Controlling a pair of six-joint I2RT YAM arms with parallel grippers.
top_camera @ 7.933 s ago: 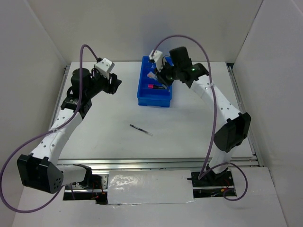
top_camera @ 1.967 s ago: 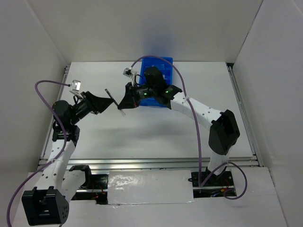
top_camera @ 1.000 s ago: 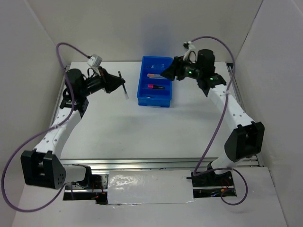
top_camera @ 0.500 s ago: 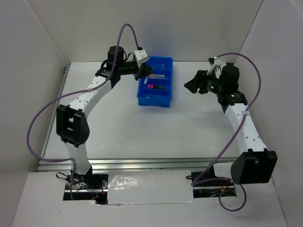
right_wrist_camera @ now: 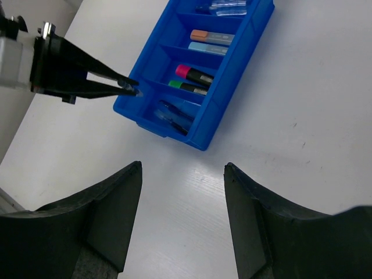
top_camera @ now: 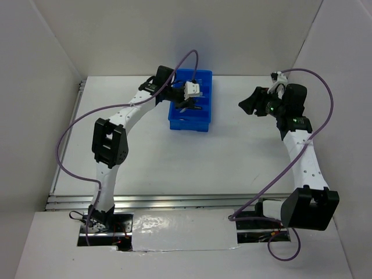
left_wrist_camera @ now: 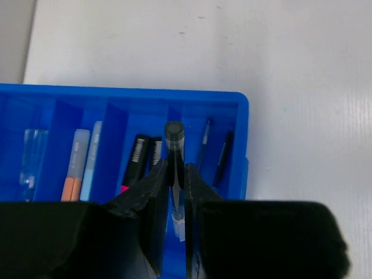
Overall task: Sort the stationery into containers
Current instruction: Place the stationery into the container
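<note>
My left gripper [left_wrist_camera: 173, 170] is shut on a thin dark pen [left_wrist_camera: 174, 135], held over the near end of the blue tray [left_wrist_camera: 145, 96]. In the top view the left gripper [top_camera: 183, 103] hangs above the tray [top_camera: 189, 126]. The tray's compartments hold a clear bottle [right_wrist_camera: 226, 7], an orange marker [right_wrist_camera: 212, 36], a pink marker [right_wrist_camera: 195, 74], a green marker [right_wrist_camera: 186, 86] and dark pens [right_wrist_camera: 174, 113]. My right gripper [right_wrist_camera: 182, 167] is open and empty over bare table to the right of the tray, and shows as the right gripper [top_camera: 244, 106] in the top view.
White walls enclose the table on the left, back and right. A metal rail [top_camera: 174, 200] runs along the near edge. Purple cables loop off both arms. The left arm's long links [top_camera: 125, 116] stretch across the left half of the table.
The left gripper has taken the pen from the right gripper and carried it to above the tray's near compartments. The right gripper has drawn slightly further right, away from the tray.
</note>
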